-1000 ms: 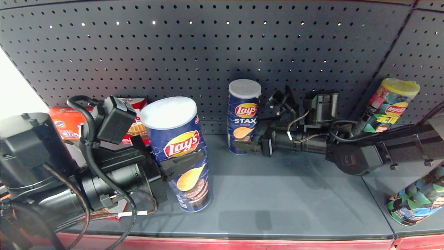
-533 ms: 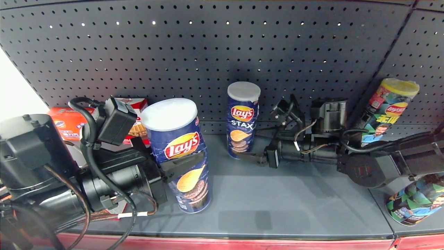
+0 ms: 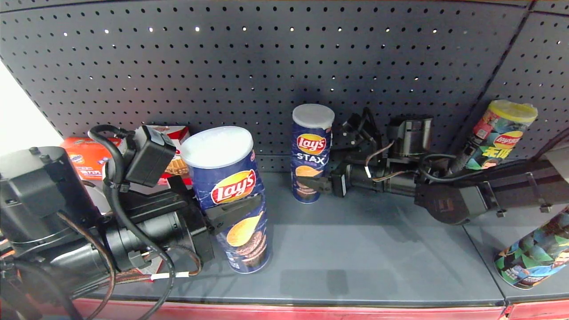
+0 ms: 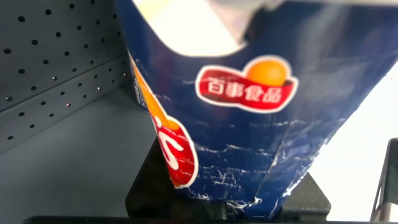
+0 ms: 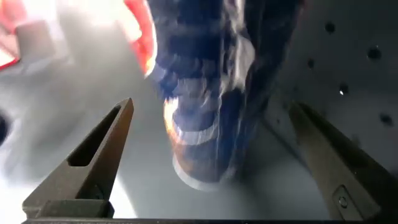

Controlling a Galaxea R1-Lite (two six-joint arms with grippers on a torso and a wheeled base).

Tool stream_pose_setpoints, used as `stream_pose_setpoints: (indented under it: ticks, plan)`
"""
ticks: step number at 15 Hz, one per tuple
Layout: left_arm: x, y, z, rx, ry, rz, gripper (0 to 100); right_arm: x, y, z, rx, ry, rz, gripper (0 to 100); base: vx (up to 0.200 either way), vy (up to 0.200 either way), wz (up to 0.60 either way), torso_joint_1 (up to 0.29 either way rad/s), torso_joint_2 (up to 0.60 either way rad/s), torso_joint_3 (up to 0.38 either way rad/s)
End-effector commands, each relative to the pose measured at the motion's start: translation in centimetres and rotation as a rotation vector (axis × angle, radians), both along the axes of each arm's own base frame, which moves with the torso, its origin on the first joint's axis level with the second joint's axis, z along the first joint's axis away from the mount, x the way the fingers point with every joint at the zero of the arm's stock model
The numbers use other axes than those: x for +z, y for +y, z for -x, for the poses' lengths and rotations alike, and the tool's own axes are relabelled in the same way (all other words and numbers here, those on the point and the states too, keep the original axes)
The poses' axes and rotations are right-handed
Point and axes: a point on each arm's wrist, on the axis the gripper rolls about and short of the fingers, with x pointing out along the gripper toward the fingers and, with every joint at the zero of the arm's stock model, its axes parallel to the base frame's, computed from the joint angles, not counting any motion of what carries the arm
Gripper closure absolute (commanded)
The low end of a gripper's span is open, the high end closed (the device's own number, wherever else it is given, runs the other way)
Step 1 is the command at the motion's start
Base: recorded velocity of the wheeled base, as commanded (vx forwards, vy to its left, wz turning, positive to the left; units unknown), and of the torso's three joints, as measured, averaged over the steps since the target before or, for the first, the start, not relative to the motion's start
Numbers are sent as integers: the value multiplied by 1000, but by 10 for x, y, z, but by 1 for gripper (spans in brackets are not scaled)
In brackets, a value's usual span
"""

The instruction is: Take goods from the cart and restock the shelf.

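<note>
A large blue chips can point(image 3: 226, 178) with a white lid stands upright at the front left of the grey shelf point(image 3: 355, 253). My left gripper point(image 3: 231, 209) is shut on its middle; the left wrist view shows the can point(image 4: 249, 112) close up, clamped in that gripper point(image 4: 230, 199). A second blue chips can point(image 3: 312, 146) stands upright by the back wall. My right gripper point(image 3: 311, 184) is open at this can's lower half. From the right wrist, the can point(image 5: 205, 143) is blurred, just ahead of the spread fingers of the gripper point(image 5: 211, 109).
Orange and red boxes point(image 3: 84, 158) sit at the back left behind my left arm. A colourful can point(image 3: 500, 133) stands upright by the pegboard wall point(image 3: 266, 66) at the right, and another point(image 3: 533, 260) stands upright at the front right. The shelf's red front edge point(image 3: 284, 312) runs below.
My right gripper drew back from the back can toward the front right, then returned to its lower half. The left gripper and its can stayed put.
</note>
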Motion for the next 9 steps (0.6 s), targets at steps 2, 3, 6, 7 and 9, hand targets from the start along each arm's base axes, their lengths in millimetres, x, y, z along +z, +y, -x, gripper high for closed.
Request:
stream_pose_setpoints:
  ticks: [2,3,6,7,9]
  plan:
    - [-1,0,0,0,3,-2,100,-12,14,-18,4,18,-16,0,0,0,0,0,0,0]
    - [-1,-1,-1,0,3,-2,100,-13,16,-21,4,12,-20,0,0,0,0,0,0,0]
    - [-1,0,-1,3,5,-2,100,-19,21,-28,11,0,-27,0,0,0,0,0,0,0]
    - [-1,0,-1,3,5,-2,100,-20,23,-26,15,6,-31,100,0,0,0,0,0,0]
    - [-1,0,-1,4,5,-2,100,-19,25,-25,18,17,-39,100,0,0,0,0,0,0]
